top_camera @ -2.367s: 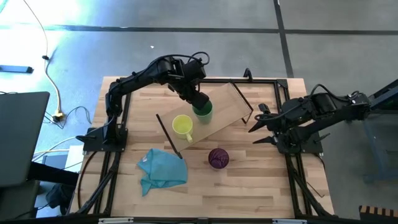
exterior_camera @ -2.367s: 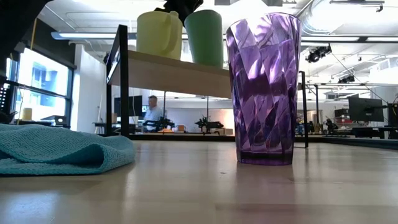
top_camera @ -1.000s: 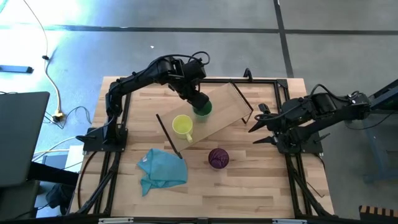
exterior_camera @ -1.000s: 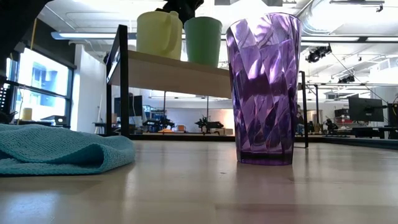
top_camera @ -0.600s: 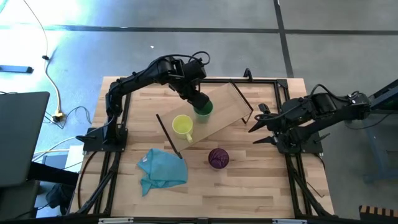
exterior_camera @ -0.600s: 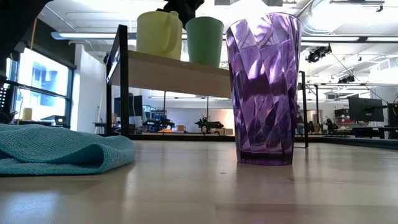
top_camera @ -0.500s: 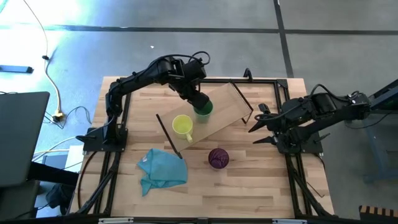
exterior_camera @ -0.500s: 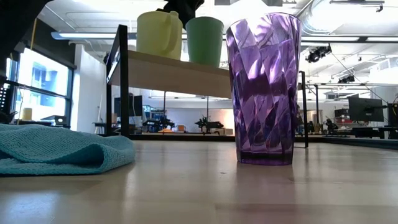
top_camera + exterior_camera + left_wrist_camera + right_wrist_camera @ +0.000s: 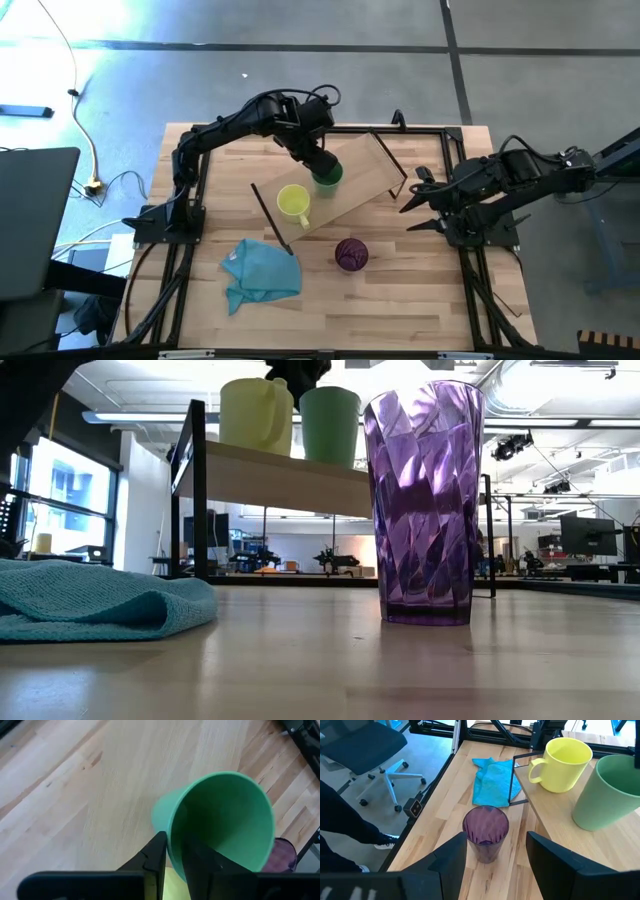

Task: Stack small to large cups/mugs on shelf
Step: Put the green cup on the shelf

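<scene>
Teal cloth (image 9: 262, 272): lay crumpled on the worktop (image 9: 400, 300), well apart from the left pincer (image 9: 318, 168), on the near-left side.

Yellow mug (image 9: 293, 202): stood upright on the shelf (image 9: 355, 175), just beside the left pincer. The right wrist view showed its handle turned toward the cloth; the low view showed only its side, above the shelf edge.

Left pincer: stood over the shelf, fingers (image 9: 155, 857) slightly open astride the rim wall of the green cup (image 9: 327, 176), one inside and one outside. The left wrist view showed this most clearly. In the right wrist view the cup's base sat tilted; whether it touched the board could not be told.

Purple tumbler (image 9: 350, 253): stood upright on the worktop off the shelf, between the two pincers and nearer the front edge. The low view alone showed its faceted wall.

Right pincer (image 9: 420, 207): hung at the shelf's right end, fingers spread apart, holding nothing.

No readable writing on any item.
</scene>
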